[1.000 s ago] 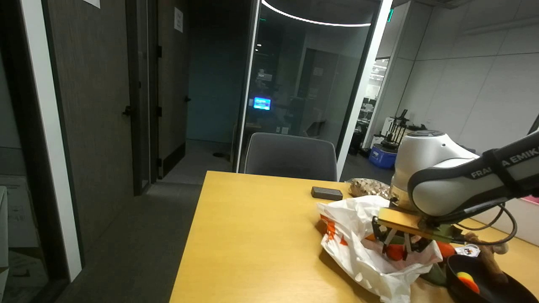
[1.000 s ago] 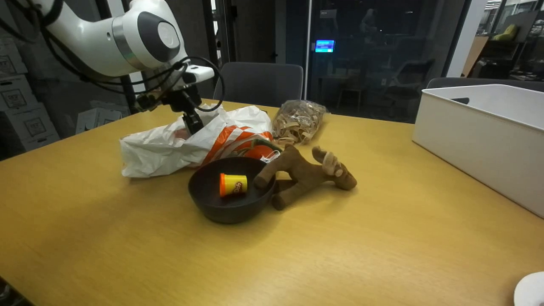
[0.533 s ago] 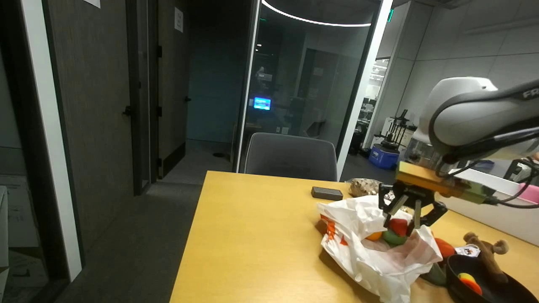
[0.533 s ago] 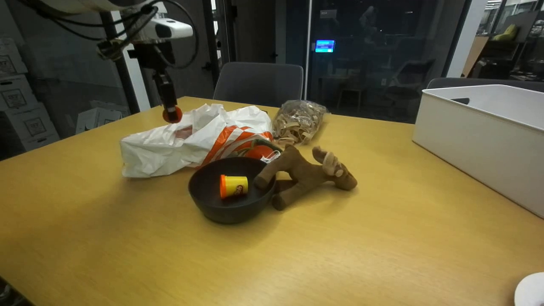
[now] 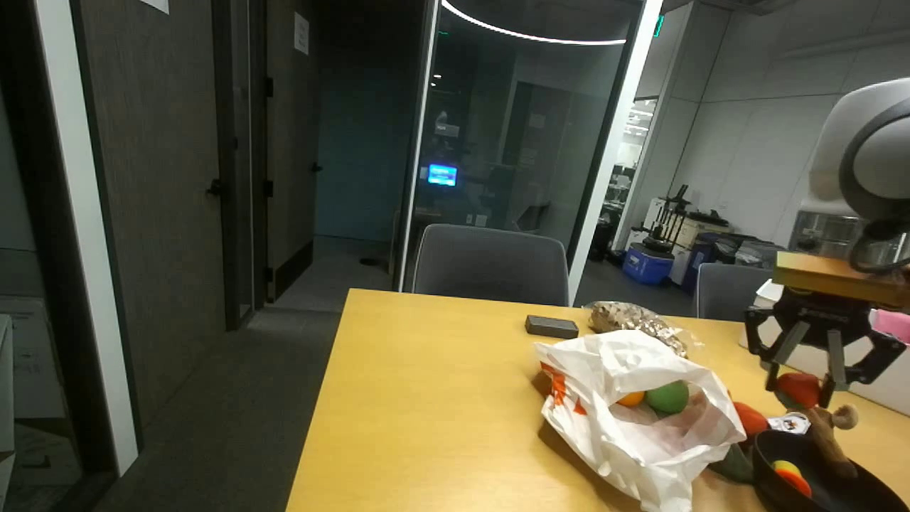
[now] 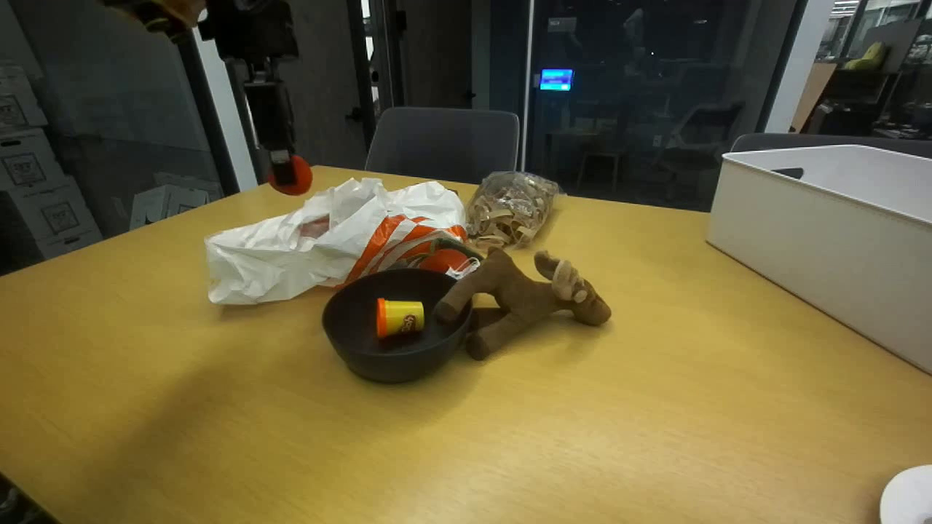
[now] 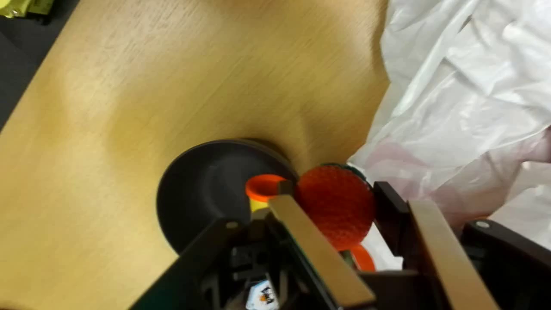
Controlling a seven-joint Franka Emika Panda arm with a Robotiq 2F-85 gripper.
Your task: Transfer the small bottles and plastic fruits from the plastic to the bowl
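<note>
My gripper (image 5: 799, 387) is shut on a round red fruit (image 7: 338, 206) and holds it in the air. The fruit also shows at the fingertips in an exterior view (image 6: 302, 177). In the wrist view the black bowl (image 7: 193, 185) lies below and left of the fruit. The bowl (image 6: 393, 367) holds a yellow tub (image 6: 404, 318) with an orange lid. The white plastic bag (image 5: 597, 434) lies open beside the bowl; a green fruit (image 5: 668, 397) and an orange fruit (image 5: 631, 399) show inside. The rest of its contents is hidden. No small bottles show.
A brown plush moose (image 6: 524, 298) leans on the bowl with one leg over its rim. A red-orange object (image 6: 444, 260) sits between bag and bowl. Behind are a see-through bag of brown pieces (image 6: 510, 207), a dark block (image 5: 552, 326) and a white box (image 6: 815, 240).
My gripper has risen out of the plastic bag with the red fruit in it and moved away from the bag toward the bowl side. The bag, bowl and moose look unmoved.
</note>
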